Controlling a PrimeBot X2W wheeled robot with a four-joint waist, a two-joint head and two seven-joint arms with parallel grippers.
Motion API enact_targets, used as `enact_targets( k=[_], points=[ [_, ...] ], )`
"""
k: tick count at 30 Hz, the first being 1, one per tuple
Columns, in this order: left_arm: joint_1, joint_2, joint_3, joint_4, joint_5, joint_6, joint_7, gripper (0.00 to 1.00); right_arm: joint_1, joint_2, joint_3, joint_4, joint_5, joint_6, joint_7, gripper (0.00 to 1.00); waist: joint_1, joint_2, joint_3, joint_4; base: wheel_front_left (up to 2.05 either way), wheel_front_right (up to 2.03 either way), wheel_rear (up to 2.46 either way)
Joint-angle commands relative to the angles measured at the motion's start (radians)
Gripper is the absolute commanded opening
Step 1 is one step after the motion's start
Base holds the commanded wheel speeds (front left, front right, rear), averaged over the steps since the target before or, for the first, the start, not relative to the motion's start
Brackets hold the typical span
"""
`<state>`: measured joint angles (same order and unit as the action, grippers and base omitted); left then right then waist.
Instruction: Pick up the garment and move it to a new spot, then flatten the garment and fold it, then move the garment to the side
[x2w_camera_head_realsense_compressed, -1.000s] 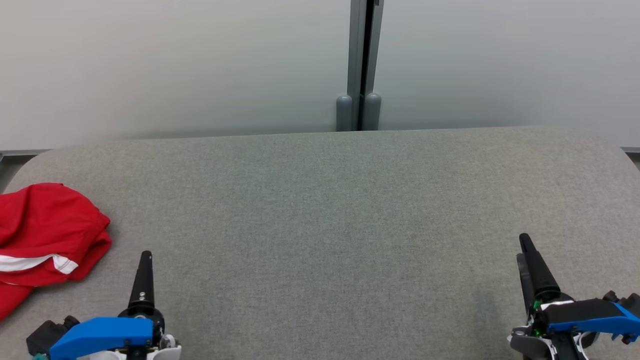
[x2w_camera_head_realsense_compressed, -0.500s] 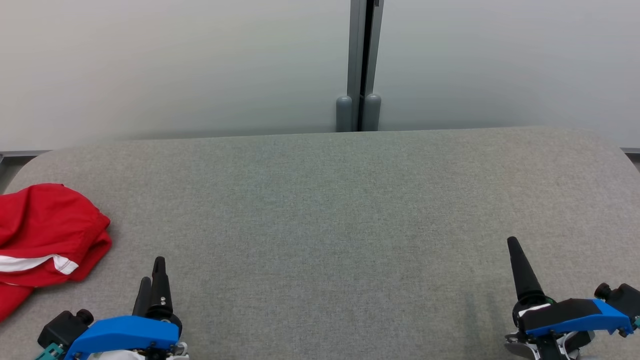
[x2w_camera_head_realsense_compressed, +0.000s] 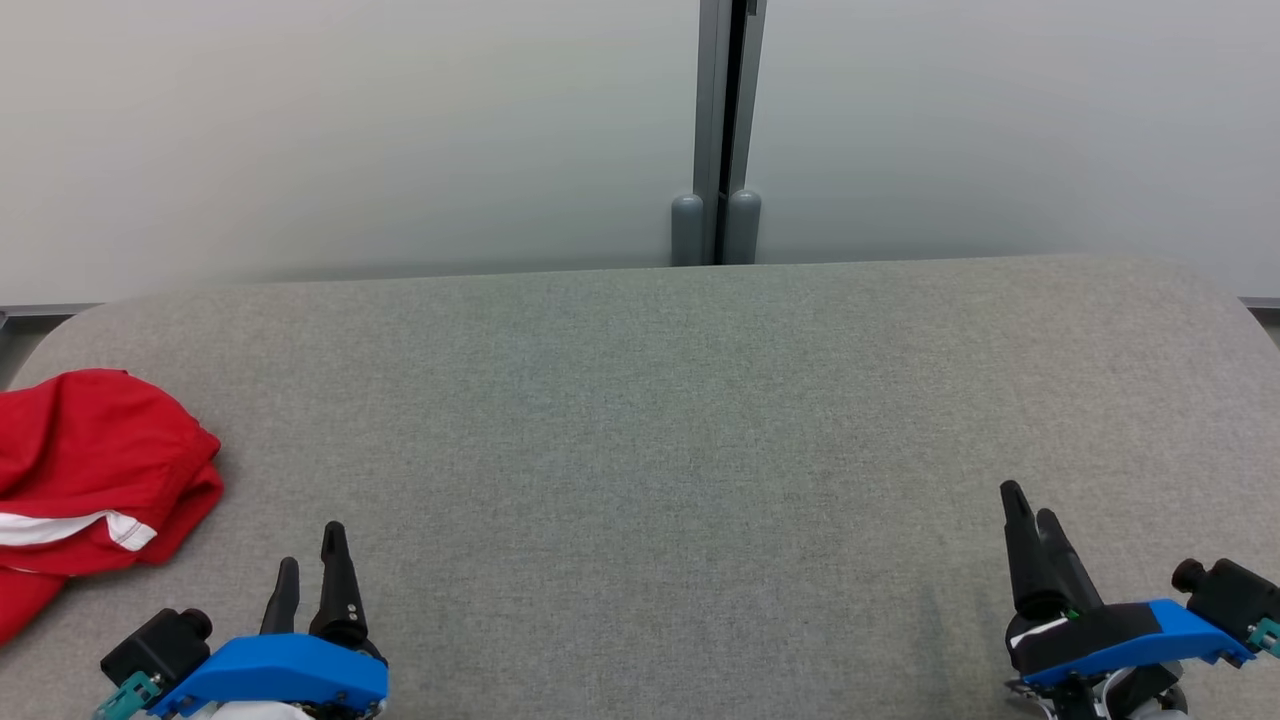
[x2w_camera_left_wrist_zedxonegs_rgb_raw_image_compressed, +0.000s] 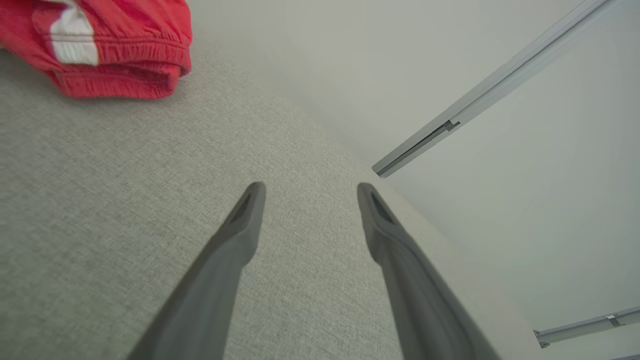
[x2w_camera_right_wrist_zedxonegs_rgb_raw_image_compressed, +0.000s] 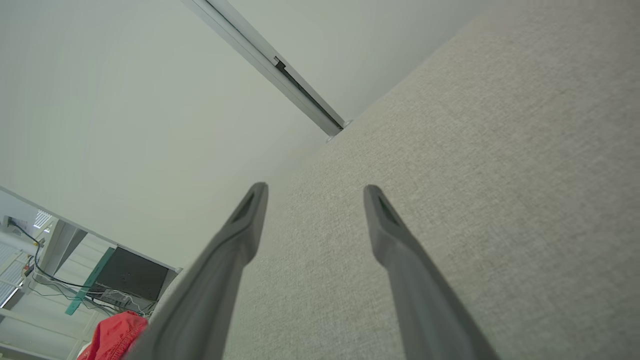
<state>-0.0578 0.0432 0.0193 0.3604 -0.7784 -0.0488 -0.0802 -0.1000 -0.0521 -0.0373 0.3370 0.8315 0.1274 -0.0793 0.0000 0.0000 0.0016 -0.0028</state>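
The red garment (x2w_camera_head_realsense_compressed: 90, 470) lies folded at the bench's (x2w_camera_head_realsense_compressed: 640, 400) left edge. The left gripper (x2w_camera_head_realsense_compressed: 310, 548), fingers spread, hovers just right of it; best to leave it there and park. The right gripper (x2w_camera_head_realsense_compressed: 1028, 503), also spread, sits near the right end.

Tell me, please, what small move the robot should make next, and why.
Probably just park the left gripper and right gripper: the garment already looks folded at the table's left end, and both pairs of jaws stand open and empty.
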Motion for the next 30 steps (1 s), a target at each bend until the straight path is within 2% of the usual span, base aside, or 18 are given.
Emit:
enact_targets(
  k=[1,17,30],
  points=[
    [-0.007,0.01,-0.005,-0.005,0.034,0.006,-0.01,1.0,-0.021,-0.003,0.001,-0.006,-0.037,0.003,-0.01,1.0,0.0,0.0,-0.001,0.0,0.0,0.0,0.0],
    [0.012,0.01,-0.035,0.008,0.22,0.04,-0.058,1.0,-0.009,0.002,-0.004,0.025,-0.243,0.004,-0.059,1.0,0.0,0.0,0.0,0.007,0.0,0.0,0.0],
    [0.014,0.01,-0.055,0.013,0.368,0.065,-0.092,1.0,-0.003,0.003,-0.023,-0.004,-0.4,0.003,-0.092,1.0,0.0,0.0,0.001,0.01,0.0,0.0,0.0]
  ],
)
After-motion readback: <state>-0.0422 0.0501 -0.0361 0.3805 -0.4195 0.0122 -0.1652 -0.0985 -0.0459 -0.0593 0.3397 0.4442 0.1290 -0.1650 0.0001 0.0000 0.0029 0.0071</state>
